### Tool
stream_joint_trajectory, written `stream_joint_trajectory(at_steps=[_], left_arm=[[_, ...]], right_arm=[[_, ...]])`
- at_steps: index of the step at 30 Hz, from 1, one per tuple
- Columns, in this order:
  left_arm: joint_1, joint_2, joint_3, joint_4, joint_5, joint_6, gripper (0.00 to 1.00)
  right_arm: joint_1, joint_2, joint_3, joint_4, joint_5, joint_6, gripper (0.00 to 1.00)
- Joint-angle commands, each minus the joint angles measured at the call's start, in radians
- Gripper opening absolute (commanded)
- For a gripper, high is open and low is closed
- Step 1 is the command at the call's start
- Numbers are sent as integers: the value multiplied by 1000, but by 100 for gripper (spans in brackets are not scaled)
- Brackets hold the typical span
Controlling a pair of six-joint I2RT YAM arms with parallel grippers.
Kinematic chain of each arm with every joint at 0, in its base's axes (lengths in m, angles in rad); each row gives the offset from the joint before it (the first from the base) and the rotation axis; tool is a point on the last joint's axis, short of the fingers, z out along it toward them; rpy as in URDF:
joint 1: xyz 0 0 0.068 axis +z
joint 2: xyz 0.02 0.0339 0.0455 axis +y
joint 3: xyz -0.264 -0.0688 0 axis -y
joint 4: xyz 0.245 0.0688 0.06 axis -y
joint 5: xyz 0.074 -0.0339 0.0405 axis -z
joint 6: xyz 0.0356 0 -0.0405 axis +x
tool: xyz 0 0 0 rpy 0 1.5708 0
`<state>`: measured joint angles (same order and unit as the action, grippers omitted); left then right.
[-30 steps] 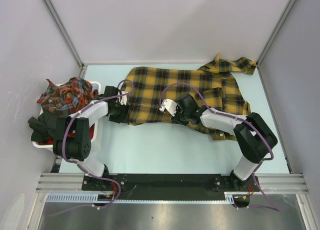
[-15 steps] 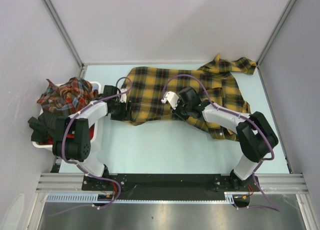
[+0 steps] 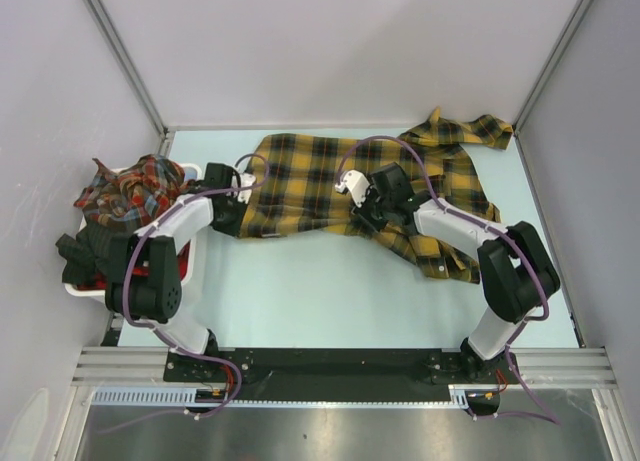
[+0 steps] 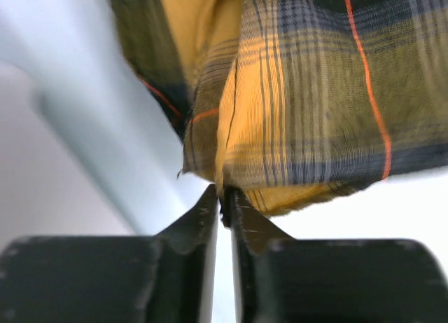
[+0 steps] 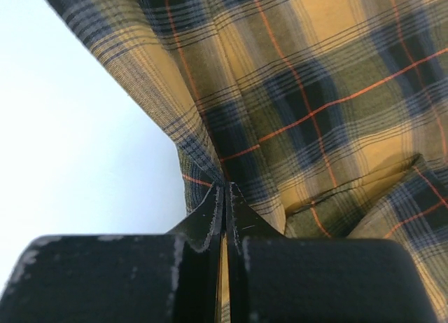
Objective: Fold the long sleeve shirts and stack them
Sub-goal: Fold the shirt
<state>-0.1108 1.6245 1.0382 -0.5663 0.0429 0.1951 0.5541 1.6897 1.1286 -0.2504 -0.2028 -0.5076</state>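
Pinching the near hem of the soft mustard-yellow plaid shirt (image 3: 310,176) lying on the pale table (image 3: 330,281), left gripper (image 4: 224,197) and right gripper (image 5: 225,190) seem clamped tight; lift both evenly, fold straight.

You have a mustard-yellow plaid shirt (image 3: 320,176) spread across the desk (image 3: 330,281), near hem bunched; red plaid shirts (image 3: 135,189) lie heaped at left.
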Motion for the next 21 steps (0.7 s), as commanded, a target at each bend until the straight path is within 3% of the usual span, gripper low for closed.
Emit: stream_joint_trajectory(at_steps=[1,6,9,14,18,21], left_arm=[[8,-86,60,-9,-92,228,9],[3,-126,48,-14,-80,401,9],[2,-164,7,13,-81,516,15],[6,-225,-38,-10,47,694,37],[0,-310,-49,-6,247,690,61],[-32,-356,-99,57,342,661,70]], right_arm=[[-31,-21,66,2,-21,0,0],[-46,-10,89,2,-35,9,0],[-49,-4,102,3,-43,17,0],[-56,16,134,2,-53,32,0],[-54,18,140,0,-60,40,0],[-54,19,135,-7,-66,41,0]])
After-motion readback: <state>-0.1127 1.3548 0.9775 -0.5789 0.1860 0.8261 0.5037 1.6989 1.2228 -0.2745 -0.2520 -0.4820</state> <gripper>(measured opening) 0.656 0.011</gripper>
